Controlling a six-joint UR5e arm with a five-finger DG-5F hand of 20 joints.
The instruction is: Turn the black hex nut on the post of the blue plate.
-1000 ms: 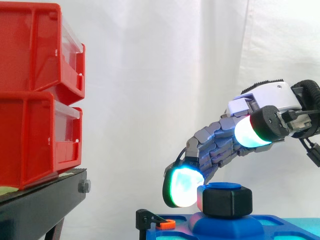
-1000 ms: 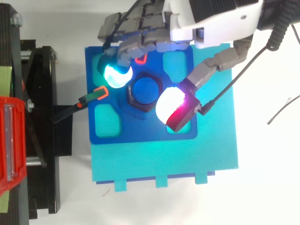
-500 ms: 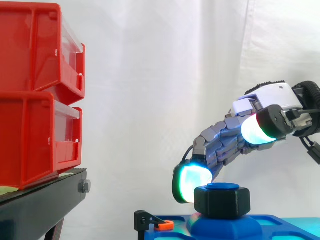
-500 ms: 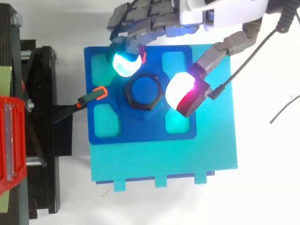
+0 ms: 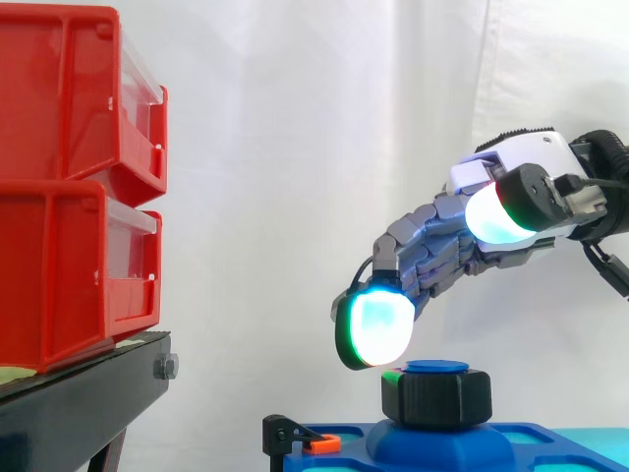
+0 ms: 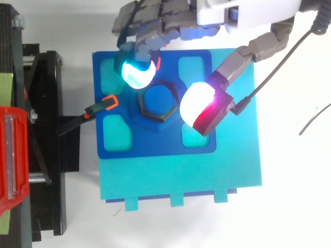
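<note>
The black hex nut [image 5: 435, 398] [image 6: 149, 112] sits on the blue post [image 6: 160, 99] at the middle of the blue plate [image 6: 155, 143]. My hand [image 5: 447, 246] [image 6: 232, 13] reaches in from the right and hangs just above the nut, open. One glowing cyan fingertip [image 5: 373, 329] [image 6: 136, 73] hovers over the nut's far left corner. The thumb's white and red pad [image 6: 199, 107] floats higher on the nut's right side. Neither pad touches the nut.
Red bins [image 5: 74, 187] are stacked on a black stand [image 5: 79, 403] at the left. A black clamp with an orange tip [image 6: 102, 105] holds the plate's left edge. The plate lies on a teal base [image 6: 181, 175]. A thin cable [image 6: 313, 121] lies at the right.
The hand has risen from beside the nut to just above it. Its pads, which flanked the nut a second ago, have come away from it.
</note>
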